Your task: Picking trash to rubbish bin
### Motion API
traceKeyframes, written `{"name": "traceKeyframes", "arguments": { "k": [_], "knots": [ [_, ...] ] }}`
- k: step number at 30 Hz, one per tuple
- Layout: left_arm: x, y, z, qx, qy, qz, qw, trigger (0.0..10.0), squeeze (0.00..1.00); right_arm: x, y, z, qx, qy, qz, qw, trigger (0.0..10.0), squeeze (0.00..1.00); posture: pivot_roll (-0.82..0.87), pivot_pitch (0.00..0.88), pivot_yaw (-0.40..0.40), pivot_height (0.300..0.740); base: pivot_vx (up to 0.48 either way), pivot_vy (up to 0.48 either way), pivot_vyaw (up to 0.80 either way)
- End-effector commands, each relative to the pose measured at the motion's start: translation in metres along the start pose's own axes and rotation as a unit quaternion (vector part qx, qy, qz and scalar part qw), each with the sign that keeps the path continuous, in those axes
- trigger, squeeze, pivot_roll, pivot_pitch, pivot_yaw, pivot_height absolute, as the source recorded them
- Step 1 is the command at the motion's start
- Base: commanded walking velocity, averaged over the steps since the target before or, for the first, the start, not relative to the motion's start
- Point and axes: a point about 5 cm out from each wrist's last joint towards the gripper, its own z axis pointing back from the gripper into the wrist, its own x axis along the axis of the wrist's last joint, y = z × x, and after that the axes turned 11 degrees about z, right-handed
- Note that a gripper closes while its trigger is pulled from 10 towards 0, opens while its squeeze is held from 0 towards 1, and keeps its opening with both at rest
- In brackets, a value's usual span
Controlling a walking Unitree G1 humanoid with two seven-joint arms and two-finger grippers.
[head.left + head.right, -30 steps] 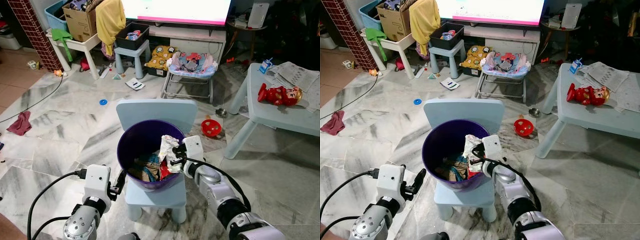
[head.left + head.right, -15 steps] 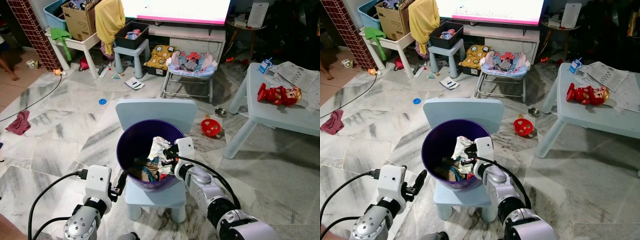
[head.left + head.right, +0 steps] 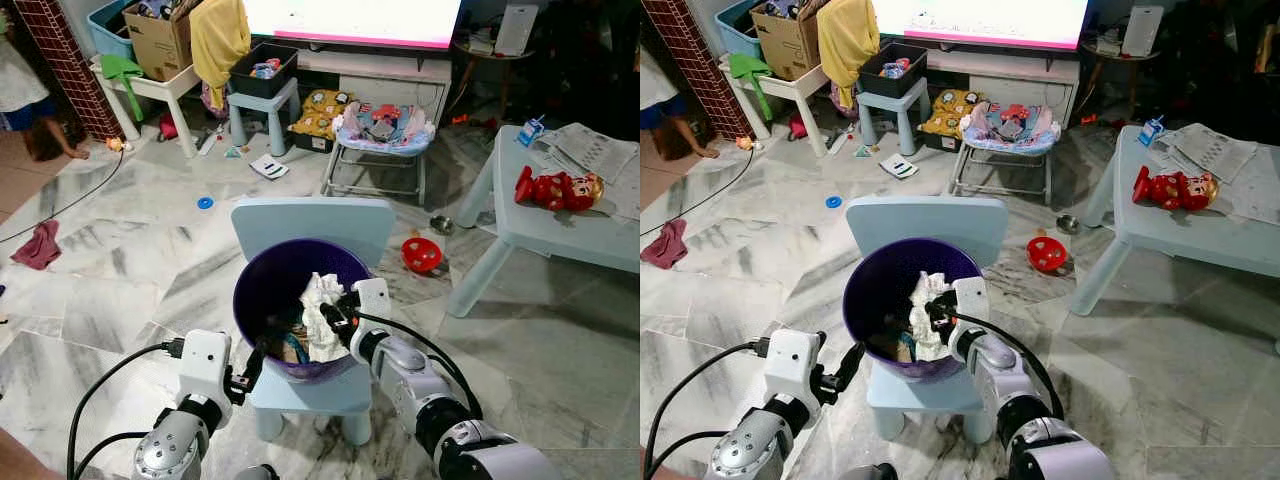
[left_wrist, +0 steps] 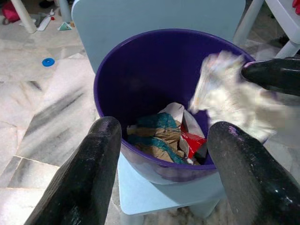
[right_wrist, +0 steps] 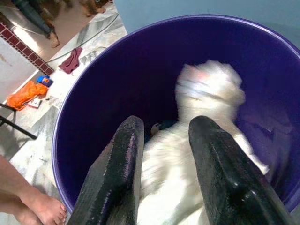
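My right gripper (image 3: 330,318), over the bin (image 3: 262,300), pinched the wad (image 3: 320,318), light, soft and crushable, at its bunched top; my left gripper (image 4: 164,173) gaped empty.

Premises: a family living room in a home, in untidy condition. A large television (image 3: 352,20) stands at the far wall and serves as reference. Directly below it sits a baby bouncer (image 3: 383,128) with patterned padding; beside that, a small stool carrying a black bin of items (image 3: 264,70). Further to that side, a cardboard box (image 3: 160,42) and a draped yellow cloth (image 3: 220,35). Nearer than the television, toys and a red bowl (image 3: 422,255) lie scattered on the marble floor (image 3: 120,260). A child-size blue chair (image 3: 312,225) and a low pale-blue counter (image 3: 560,225) bearing a red doll (image 3: 557,189) and newspapers (image 3: 597,150) confirm domestic use.
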Motion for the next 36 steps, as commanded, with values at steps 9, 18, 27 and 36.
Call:
{"name": "traceKeyframes", "arguments": {
  "k": [9, 18, 27, 36],
  "knots": [
    [0.000, -0.002, -0.002, -0.006, 0.004, -0.001, 1.000, 10.0, 0.00, 0.003, 0.006, -0.003, 0.004, -0.006, -0.014, 1.000, 10.0, 1.00, 0.20, 0.123, -0.030, 0.740, 0.000, 0.000, 0.00],
    [0.019, -0.005, -0.015, -0.004, -0.035, -0.012, 0.999, 10.0, 0.00, 0.038, -0.034, 0.006, -0.046, -0.098, 0.049, 0.993, 10.0, 1.00, 0.13, 0.099, -0.019, 0.740, 0.000, 0.000, 0.00],
    [0.049, -0.012, -0.040, 0.009, -0.093, -0.016, 0.996, 10.0, 0.00, 0.082, -0.079, 0.046, -0.145, -0.214, 0.103, 0.961, 10.0, 1.00, 0.04, 0.072, 0.000, 0.740, 0.000, 0.000, 0.00],
    [0.069, -0.019, -0.055, 0.000, -0.127, -0.010, 0.992, 10.0, 0.00, 0.108, -0.094, 0.086, -0.220, -0.260, 0.102, 0.934, 10.0, 1.00, 0.00, 0.049, 0.019, 0.740, 0.000, 0.000, 0.00]
  ]
}}
